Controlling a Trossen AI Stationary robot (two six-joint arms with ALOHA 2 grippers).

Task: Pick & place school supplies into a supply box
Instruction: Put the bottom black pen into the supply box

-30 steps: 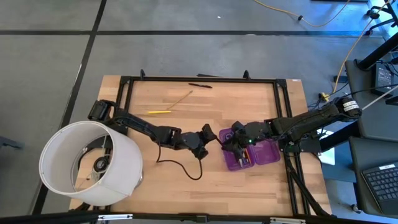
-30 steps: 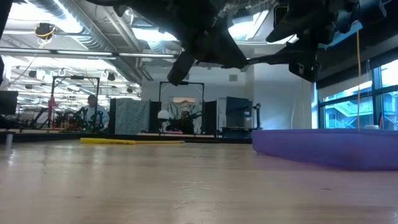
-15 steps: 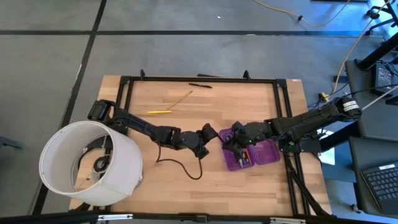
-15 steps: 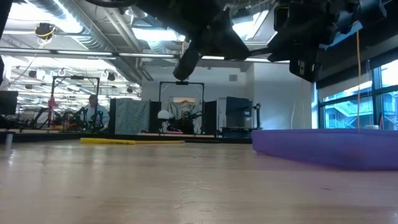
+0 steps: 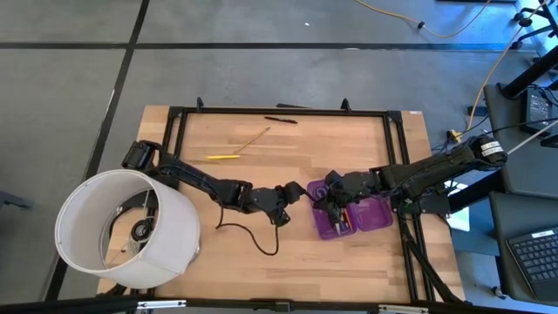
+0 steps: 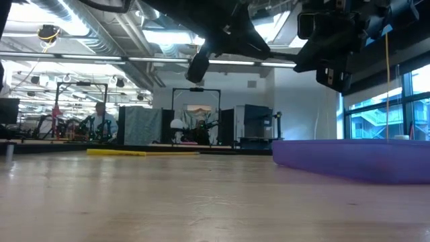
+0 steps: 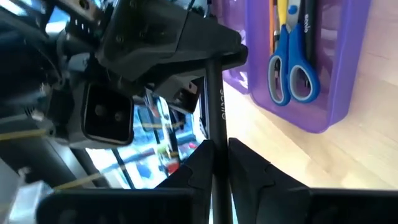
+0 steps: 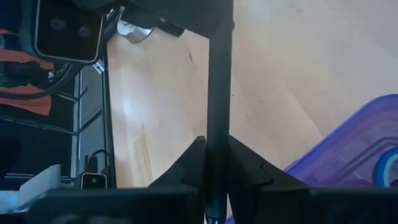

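right gripper (image 5: 321, 197) now closed on black pen (image 7: 214, 99), left gripper (image 5: 292, 194) clamping opposite end; pen spans between them, purple box (image 5: 370, 215) at right edge of table (image 5: 349, 262).

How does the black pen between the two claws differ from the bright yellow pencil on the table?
The black pen is held above the table, with the left claw and the right claw both shut on it; the bright yellow pencil lies flat, untouched. The pen is beside the purple supply box; the pencil lies far from it. Both are thin and outside the box.
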